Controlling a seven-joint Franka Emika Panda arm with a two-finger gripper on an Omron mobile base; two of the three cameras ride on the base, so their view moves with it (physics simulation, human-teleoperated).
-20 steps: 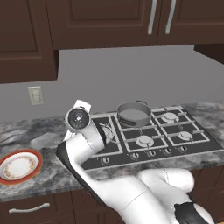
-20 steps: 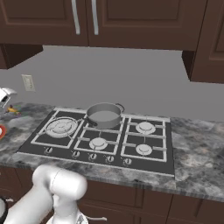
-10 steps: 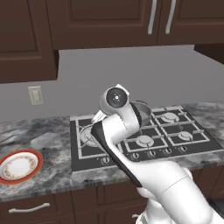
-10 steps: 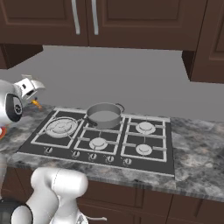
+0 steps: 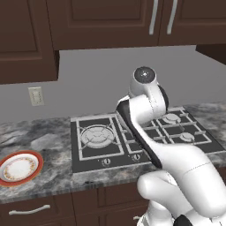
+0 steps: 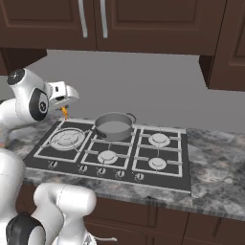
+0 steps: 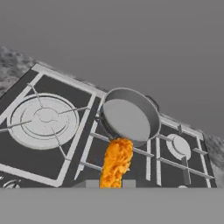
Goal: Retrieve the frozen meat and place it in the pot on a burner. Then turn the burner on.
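My gripper (image 6: 64, 107) is shut on the frozen meat (image 6: 64, 114), a small orange-brown piece hanging from it above the back left of the black cooktop (image 6: 167, 162). The hand view has the frozen meat (image 7: 116, 162) dangling in the foreground, just short of the pot (image 7: 129, 116). The grey metal pot (image 6: 114, 125) stands empty on the back middle burner (image 6: 125, 139), a little to the right of and below the gripper. In the left base view my own arm hides the pot and the gripper.
A large double-ringed silver burner (image 6: 66, 139) lies under the gripper, left of the pot. A row of knobs (image 6: 100, 171) runs along the cooktop's front edge. A white plate with a red-orange rim (image 5: 20, 167) sits on the marble counter at the far left.
The arm has swung from the left counter side over to the cooktop, carrying the meat up and toward the pot. The pot and plate have stayed put.
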